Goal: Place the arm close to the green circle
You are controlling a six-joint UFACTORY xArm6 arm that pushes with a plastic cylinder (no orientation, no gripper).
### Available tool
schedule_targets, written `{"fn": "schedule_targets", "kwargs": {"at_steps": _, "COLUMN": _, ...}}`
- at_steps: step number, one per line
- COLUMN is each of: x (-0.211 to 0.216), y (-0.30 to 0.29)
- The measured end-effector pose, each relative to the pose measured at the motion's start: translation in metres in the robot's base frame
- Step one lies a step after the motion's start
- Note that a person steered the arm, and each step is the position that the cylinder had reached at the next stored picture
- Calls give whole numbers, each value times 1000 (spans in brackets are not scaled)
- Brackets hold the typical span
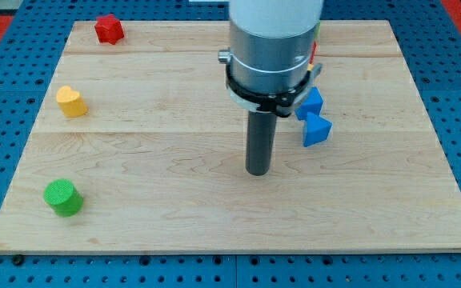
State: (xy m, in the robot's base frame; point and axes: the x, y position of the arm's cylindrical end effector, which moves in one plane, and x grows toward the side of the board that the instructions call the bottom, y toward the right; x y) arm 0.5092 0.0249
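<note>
No gripper here: my tip [258, 171] stands well right of the green circle [62, 197], so overshooting could knock it.

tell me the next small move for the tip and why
Probably slide my tip toward the view's lower left. It sits near the board's middle, while the green circle lies far off by the lower-left corner. No block shows on the wood between them.

Arm housing [274, 40] cut off at view's top, partly hiding blue block [311, 102] behind it.
</note>
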Motion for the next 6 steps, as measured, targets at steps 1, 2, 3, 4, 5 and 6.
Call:
{"fn": "schedule_targets", "kwargs": {"at_steps": 1, "x": 0, "y": -18}}
{"fn": "schedule_targets", "kwargs": {"at_steps": 2, "x": 0, "y": -41}}
{"fn": "schedule_targets", "kwargs": {"at_steps": 3, "x": 0, "y": -60}}
{"fn": "schedule_targets", "kwargs": {"at_steps": 4, "x": 0, "y": -80}}
{"fn": "schedule_targets", "kwargs": {"at_steps": 5, "x": 0, "y": -101}}
{"fn": "schedule_targets", "kwargs": {"at_steps": 6, "x": 0, "y": -122}}
